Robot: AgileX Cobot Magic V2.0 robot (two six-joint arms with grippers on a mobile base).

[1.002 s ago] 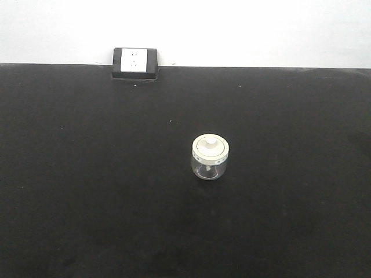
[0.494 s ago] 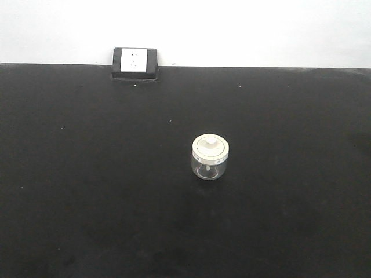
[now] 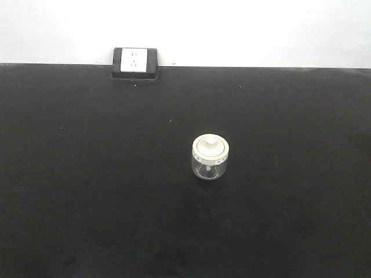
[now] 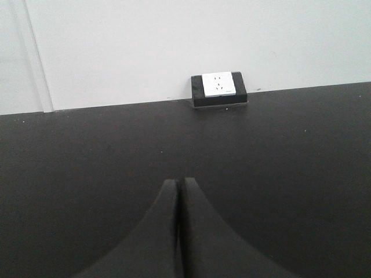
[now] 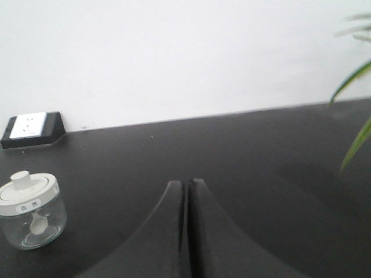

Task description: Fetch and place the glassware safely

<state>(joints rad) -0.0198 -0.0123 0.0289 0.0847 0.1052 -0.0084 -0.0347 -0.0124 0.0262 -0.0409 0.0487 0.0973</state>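
Note:
The glassware, a small squat clear glass jar [image 3: 210,156] with a cream-white knobbed lid, stands upright on the black table [image 3: 87,174], slightly right of centre. The right wrist view shows the jar [image 5: 30,211] at the lower left, well to the left of my right gripper [image 5: 187,184], whose black fingers are pressed together with nothing between them. My left gripper [image 4: 178,182] is also shut and empty, pointing toward the back wall; the jar is outside its view. Neither gripper appears in the front view.
A black box with a white socket plate [image 3: 135,61] sits at the table's back edge against the white wall [image 3: 261,29]. Green plant leaves [image 5: 355,104] hang in at the far right of the right wrist view.

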